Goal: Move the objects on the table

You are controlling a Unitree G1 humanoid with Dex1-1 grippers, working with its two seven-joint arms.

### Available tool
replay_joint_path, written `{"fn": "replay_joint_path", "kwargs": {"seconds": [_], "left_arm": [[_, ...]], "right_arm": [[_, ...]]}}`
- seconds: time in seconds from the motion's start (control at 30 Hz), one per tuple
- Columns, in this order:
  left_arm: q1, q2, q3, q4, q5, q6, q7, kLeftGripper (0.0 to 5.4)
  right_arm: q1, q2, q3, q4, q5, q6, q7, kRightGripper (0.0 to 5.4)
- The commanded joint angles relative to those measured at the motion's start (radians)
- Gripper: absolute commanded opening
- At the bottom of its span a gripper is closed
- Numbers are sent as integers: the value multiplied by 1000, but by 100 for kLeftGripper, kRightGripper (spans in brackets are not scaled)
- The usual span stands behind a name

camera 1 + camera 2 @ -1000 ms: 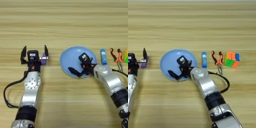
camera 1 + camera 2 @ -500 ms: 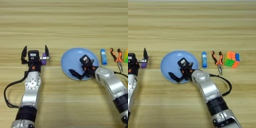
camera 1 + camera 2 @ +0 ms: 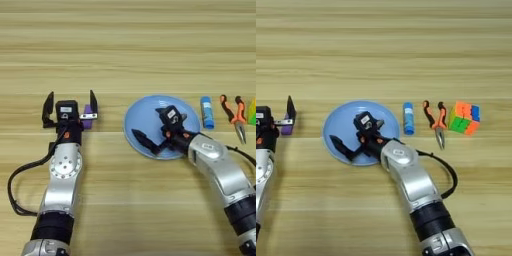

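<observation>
- On table, centre: blue plate, right gripper spread over it, grasping nothing.
- At 9 o'clock: left gripper released, purple block beside its right finger.
- At 3 o'clock: puzzle cube.

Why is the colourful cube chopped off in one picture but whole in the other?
In the left eye view the cube sits at the right edge, so only a sliver shows; the right eye view reaches further right and shows the whole cube, while cutting off most of the left gripper instead.
</observation>
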Motion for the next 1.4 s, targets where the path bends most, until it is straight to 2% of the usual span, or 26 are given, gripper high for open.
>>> {"fn": "replay_joint_path", "kwargs": {"seconds": [0.03, 0.3, 0.6, 0.73, 0.87, 1.1, 1.4], "left_arm": [[-3, 5, 3, 3, 5, 14, 0, 540], [-6, 12, -2, 10, 6, 51, -13, 540], [-35, 30, -28, 58, 23, 147, -44, 540], [-59, 34, -31, 87, 4, 184, -80, 540], [-74, 44, -47, 112, 13, 221, -109, 540], [-94, 50, -41, 161, 16, 268, -92, 540], [-44, 62, -36, 94, 20, 343, -80, 540]], "right_arm": [[-7, 7, -16, -11, 18, -13, -8, 535], [-21, 20, -71, -98, 63, -17, -40, 535], [-26, 12, -105, -239, 104, 22, -73, 535], [-24, 11, -113, -258, 115, 43, -89, 535], [-29, 12, -125, -249, 126, 58, -107, 535], [-31, 14, -126, -249, 137, 68, -120, 535], [-34, 24, -120, -244, 140, 73, -129, 535]]}}
